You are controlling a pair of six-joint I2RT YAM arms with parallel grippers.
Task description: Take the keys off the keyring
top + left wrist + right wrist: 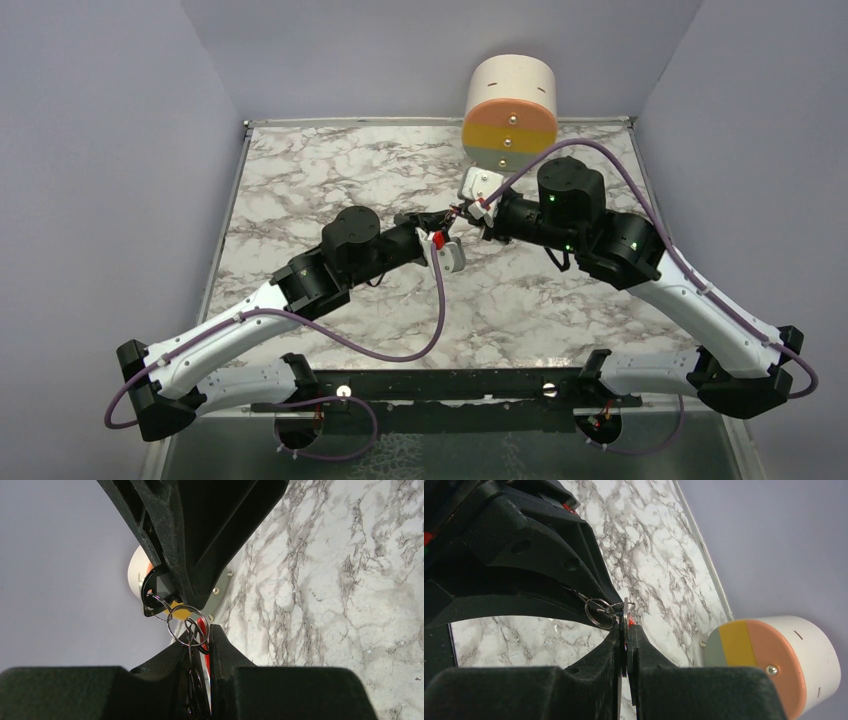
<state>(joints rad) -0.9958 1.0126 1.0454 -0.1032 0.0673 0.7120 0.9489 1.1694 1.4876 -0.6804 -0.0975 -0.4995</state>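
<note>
left tool (204, 639) grips keyring (189, 627), right tool (625, 631) a key (625, 614), striped cylinder (769, 657) behind.

Marble-patterned tabletop (300, 190), white with grey veining, bordered by a thin metal strip (350, 122). At the tabletop's far edge, right of its middle, a cream cylinder (510, 120) on its side, flat face turned toward the tabletop's near edge. Face banded salmon, yellow and grey, dotted with small screws. Pale lavender walls (100, 150) around the tabletop's left, far and right sides. Black rail (450, 385) along its near edge.
</note>
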